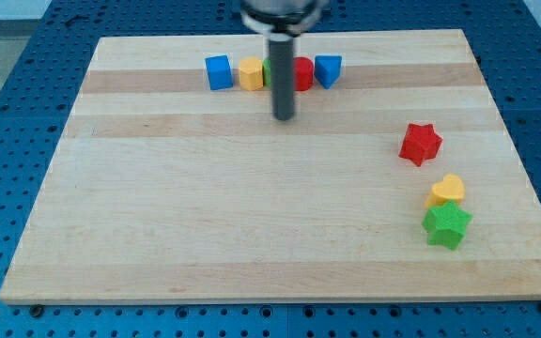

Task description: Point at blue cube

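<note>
Rod arm, no fingers on this rig, so no spread or pinch to report. My tip (284,117) sits on the wooden board (252,216), just below the row of blocks at the view's top.

Row from the view's left: blue cube (218,72), yellow block (251,73), green block (268,71) mostly hidden behind the rod, red block (302,73), blue triangular block (328,69). The target cube is the leftmost of the row, touching or nearly touching the yellow one.

My tip is under the green/red part of the row, apart from the cube and to its right. Judged as not done: pointing needs the tip shifted toward the view's left and up near the cube.

Far from the action at the view's right: red star (421,144), yellow heart (447,191), green star (446,224), the last two touching.
</note>
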`<state>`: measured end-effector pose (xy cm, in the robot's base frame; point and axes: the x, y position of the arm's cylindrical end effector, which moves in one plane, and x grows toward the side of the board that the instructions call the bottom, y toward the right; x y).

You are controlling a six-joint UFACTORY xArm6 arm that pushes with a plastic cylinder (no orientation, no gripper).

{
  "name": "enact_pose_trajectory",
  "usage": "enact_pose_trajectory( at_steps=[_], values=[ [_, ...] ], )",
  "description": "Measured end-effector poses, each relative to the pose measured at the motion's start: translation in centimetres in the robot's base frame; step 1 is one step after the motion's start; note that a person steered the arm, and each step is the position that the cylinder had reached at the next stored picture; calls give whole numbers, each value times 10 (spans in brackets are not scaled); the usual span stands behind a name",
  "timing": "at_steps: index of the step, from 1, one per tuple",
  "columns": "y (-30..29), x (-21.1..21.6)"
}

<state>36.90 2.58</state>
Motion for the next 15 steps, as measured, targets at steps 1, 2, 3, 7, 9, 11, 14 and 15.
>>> enact_pose_trajectory(
  at_steps=[1, 2, 3, 7, 9, 11, 14, 15],
  values=[
    [75, 0],
    [145, 0],
    [210, 0],
    [249, 2],
    [278, 2],
    [165, 9],
    [-111, 16],
    [-192, 5]
  ],
)
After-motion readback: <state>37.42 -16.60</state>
